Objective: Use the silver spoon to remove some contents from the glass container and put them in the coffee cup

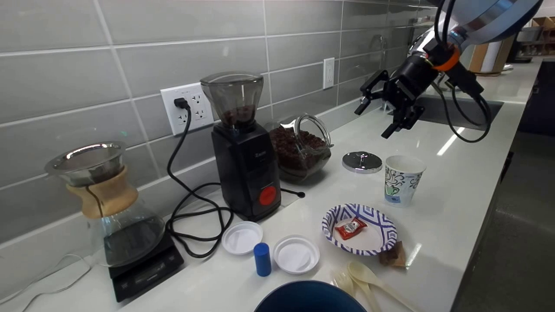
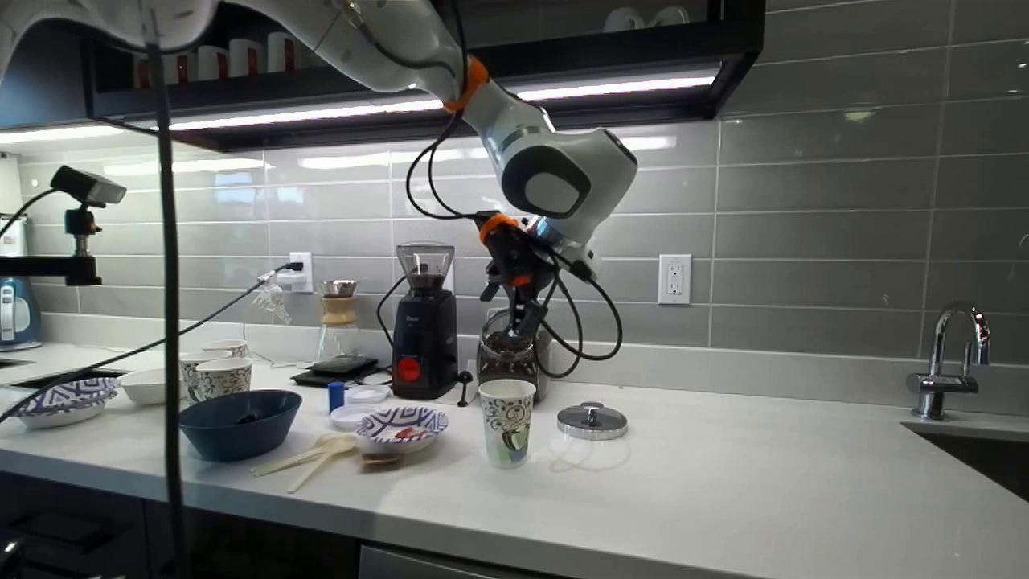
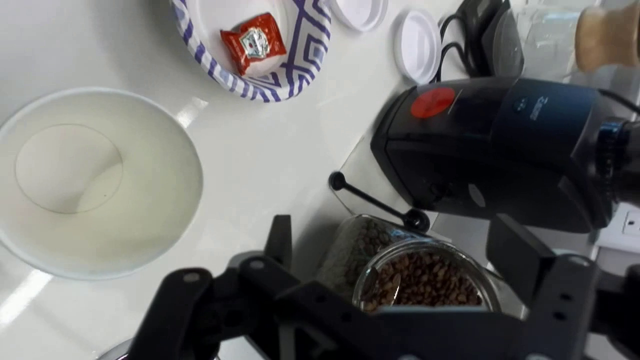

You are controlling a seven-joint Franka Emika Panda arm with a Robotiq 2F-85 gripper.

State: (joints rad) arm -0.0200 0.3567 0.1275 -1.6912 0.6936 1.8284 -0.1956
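Note:
The glass container (image 1: 299, 156), a clear jar of dark brown beans, lies tilted with its mouth toward the room. It also shows in an exterior view (image 2: 508, 366) and, partly behind the gripper, in the wrist view (image 3: 367, 245). A thin shiny shape like the silver spoon (image 3: 396, 289) lies on the beans inside the mouth; its rest is hidden. The white patterned coffee cup (image 1: 402, 184) stands upright in front of the jar (image 2: 508, 426); its bare inside shows in the wrist view (image 3: 100, 185). My gripper (image 1: 375, 120) is open, holding nothing, above and apart from the jar (image 3: 392, 232).
The black grinder (image 1: 246, 169) stands right beside the jar, with a black scoop (image 3: 370, 197) between them. A silver lid (image 1: 362, 161) lies near the cup. A patterned paper bowl (image 1: 386, 229) with a red packet, plastic cutlery (image 1: 368, 277), and a blue bowl (image 2: 241, 430) are nearby.

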